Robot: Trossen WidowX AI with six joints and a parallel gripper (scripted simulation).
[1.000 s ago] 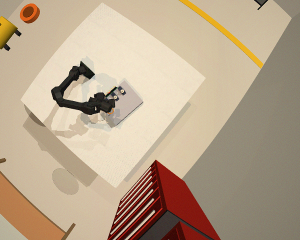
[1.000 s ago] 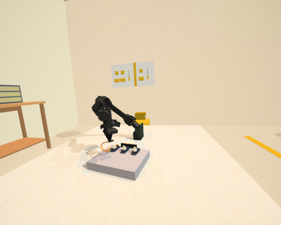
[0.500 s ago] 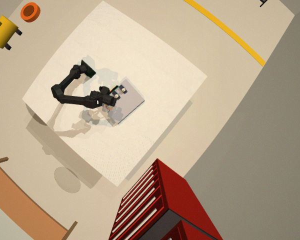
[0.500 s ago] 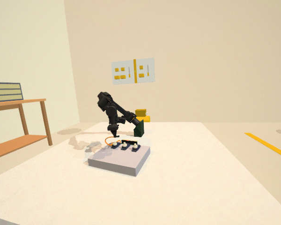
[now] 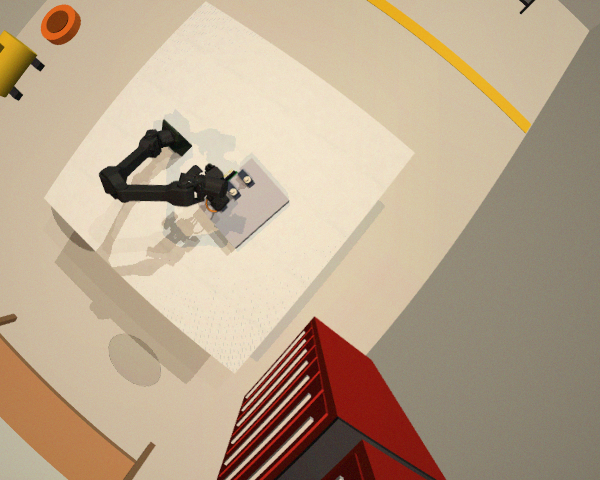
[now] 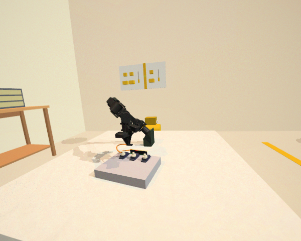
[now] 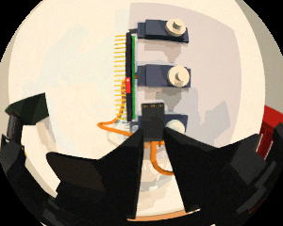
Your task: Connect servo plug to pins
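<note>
My gripper (image 7: 153, 132) (image 6: 129, 144) is shut on the black plug (image 7: 153, 123), held above the near servo (image 7: 181, 121). The plug's far end shows small orange marks; its long side runs roughly parallel to the pin row. The orange lead (image 7: 154, 157) (image 6: 116, 148) loops from its rear. In the wrist view the black header (image 7: 128, 56) stands left of the plug, pins pointing left, away from the servos. A red band (image 7: 127, 87) marks a part of it; the dot is too small to tell surely. The grey holder (image 5: 259, 206) (image 6: 119, 168) (image 7: 219, 56) lies beneath. Plug and pins are apart.
Two more servos (image 7: 156, 76) (image 7: 156, 29) with white horns stand in a row beside the header. A green board (image 7: 133, 71) runs along the header. The arm's dark base (image 5: 176, 138) (image 6: 148, 138) stands behind the holder. Part of the lead passes near the header's lower end in the wrist view.
</note>
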